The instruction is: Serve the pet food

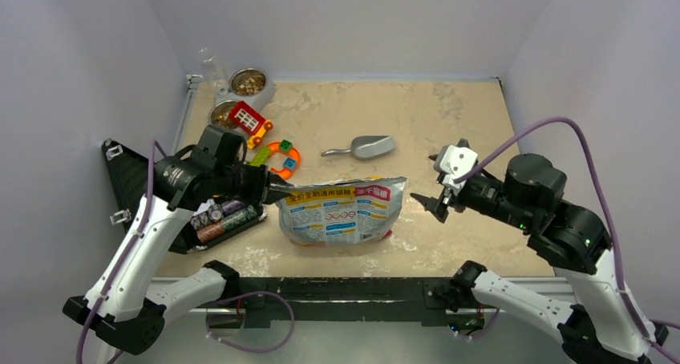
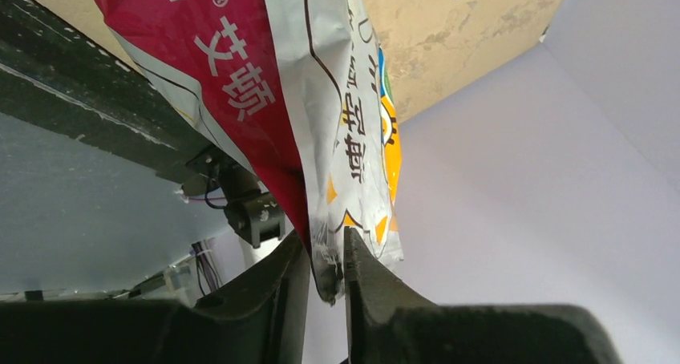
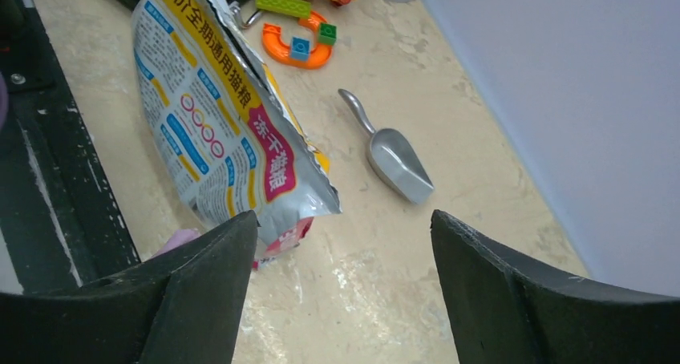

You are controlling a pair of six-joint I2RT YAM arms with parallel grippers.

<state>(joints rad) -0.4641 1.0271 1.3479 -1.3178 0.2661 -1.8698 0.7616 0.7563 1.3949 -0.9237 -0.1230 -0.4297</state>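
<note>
Tabletop lot: kibble bowls, toys, scoop, bag, two grippers.
Left: dark tray of cans; behind it a clear bottle and two steel bowls, kibble showing in the far one, a red toy block over the near one's rim, an orange toy beside. Left gripper: jaws narrow, bag corner between them, grip cannot be judged. Centre: bag on the table, scoop behind, apart. Right gripper: jaws wide, empty, just right of the bag. Mottled beige top; pale walls.
</note>
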